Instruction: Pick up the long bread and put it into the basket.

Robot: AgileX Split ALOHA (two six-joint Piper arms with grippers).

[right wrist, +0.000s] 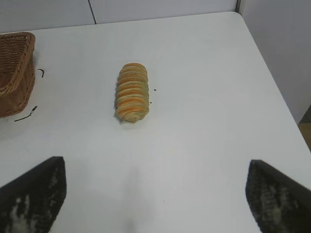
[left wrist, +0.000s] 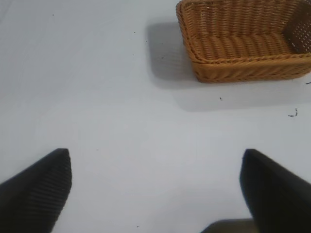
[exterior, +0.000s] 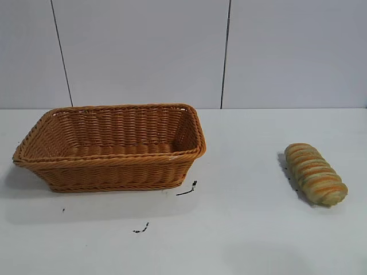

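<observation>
The long bread [exterior: 316, 173], a golden-tan ridged loaf with orange-brown stripes, lies on the white table at the right. It also shows in the right wrist view [right wrist: 131, 91]. The wicker basket [exterior: 110, 163] stands at the left with nothing in it; it also shows in the left wrist view [left wrist: 243, 68] and its corner in the right wrist view [right wrist: 14, 82]. My right gripper [right wrist: 155, 191] is open and empty, apart from the bread with bare table between. My left gripper [left wrist: 155, 187] is open and empty over bare table, apart from the basket. Neither gripper shows in the exterior view.
Small black marks [exterior: 187, 189] lie on the table in front of the basket. A grey wall [exterior: 183, 51] stands behind the table. The table's edge and a side wall [right wrist: 282, 53] are well to the right of the bread in the right wrist view.
</observation>
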